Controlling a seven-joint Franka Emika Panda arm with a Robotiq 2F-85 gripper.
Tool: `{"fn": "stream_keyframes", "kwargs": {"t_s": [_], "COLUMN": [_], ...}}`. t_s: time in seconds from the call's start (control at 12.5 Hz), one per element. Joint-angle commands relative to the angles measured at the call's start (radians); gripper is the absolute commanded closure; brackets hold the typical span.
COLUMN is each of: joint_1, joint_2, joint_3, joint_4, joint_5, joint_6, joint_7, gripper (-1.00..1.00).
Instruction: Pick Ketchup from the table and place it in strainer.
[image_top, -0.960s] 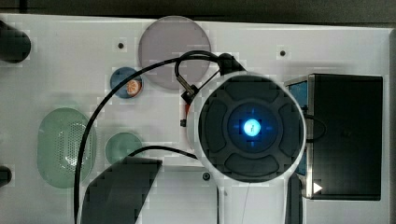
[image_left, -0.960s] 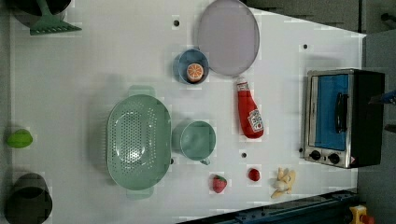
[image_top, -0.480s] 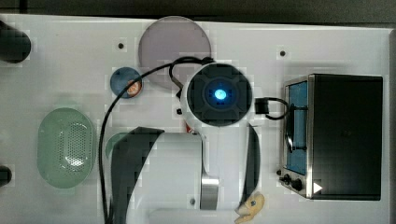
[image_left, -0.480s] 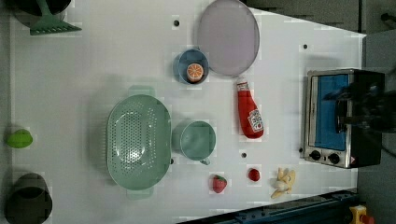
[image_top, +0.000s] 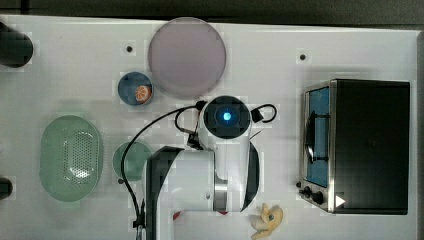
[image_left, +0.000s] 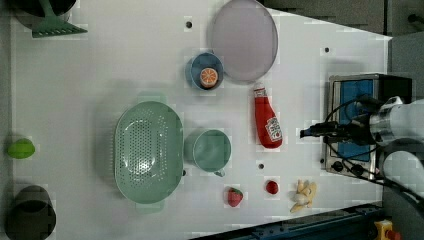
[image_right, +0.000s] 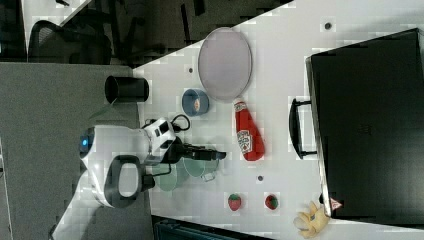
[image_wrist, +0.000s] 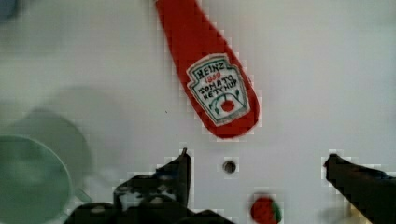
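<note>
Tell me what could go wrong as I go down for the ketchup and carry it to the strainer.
1. The Ketchup lies flat on the table; the open gripper may roll it if it closes along the tapered neck instead of across the body.
2. The green cup sits between bottle and strainer; a low carry could clip it.
3. The blue bowl and plate crowd the cap end.

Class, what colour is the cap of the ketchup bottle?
White, clearest in the left view, on the ketchup bottle.

Bright, even light; soft shadows on the table (image_left: 125, 65); blocky, slightly blurred frames.
</note>
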Motion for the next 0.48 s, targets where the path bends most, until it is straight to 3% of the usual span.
{"fn": "stream_keyframes", "kwargs": {"t_s": [0.08, 0.48], "joint_1": [-0.001, 0.003], "joint_2": [-0.012, 0.128], "joint_3": [0.006, 0.014], "joint_4": [-0.053, -0.098], "joint_5": [0.005, 0.004], "joint_6": [0.153, 0.306], "joint_7": [-0.328, -0.329], "gripper": [-1.00, -1.00]}}
